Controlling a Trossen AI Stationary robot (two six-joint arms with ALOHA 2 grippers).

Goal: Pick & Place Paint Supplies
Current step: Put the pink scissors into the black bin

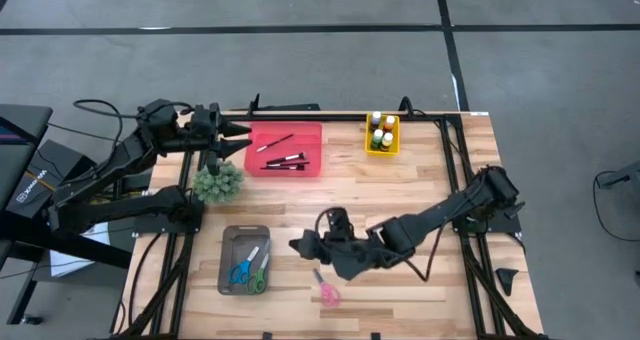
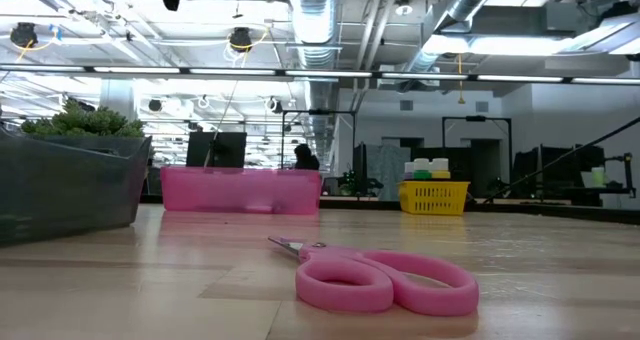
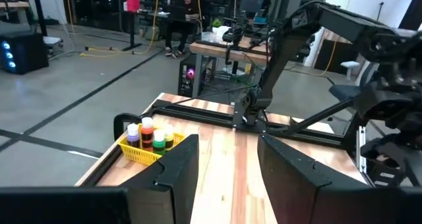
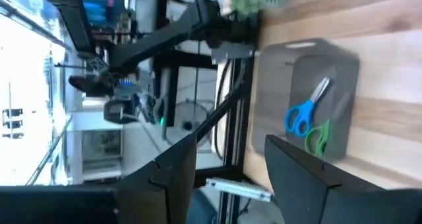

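Several small paint bottles [image 1: 381, 132] stand in a yellow basket [image 1: 395, 140] on the far side of the table; they also show in the left wrist view as bottles [image 3: 146, 137]. Thin dark-handled paintbrushes [image 1: 283, 160] lie in a pink tray [image 1: 262, 140]. My left gripper [image 1: 243, 130] hovers open at the tray's left end, raised above the table, its fingers [image 3: 177, 165] pointing right toward the basket. My right gripper [image 1: 295, 246] is open and empty, pointing left beside a grey bin [image 1: 228, 242].
The grey bin [image 4: 343, 66] holds blue scissors [image 4: 300, 115] and green scissors [image 4: 318, 140]. Pink scissors [image 2: 385, 280] lie on the table near its front edge. A fuzzy green plant [image 1: 217, 183] stands between tray and bin. Bare wood lies mid-table and to the right.
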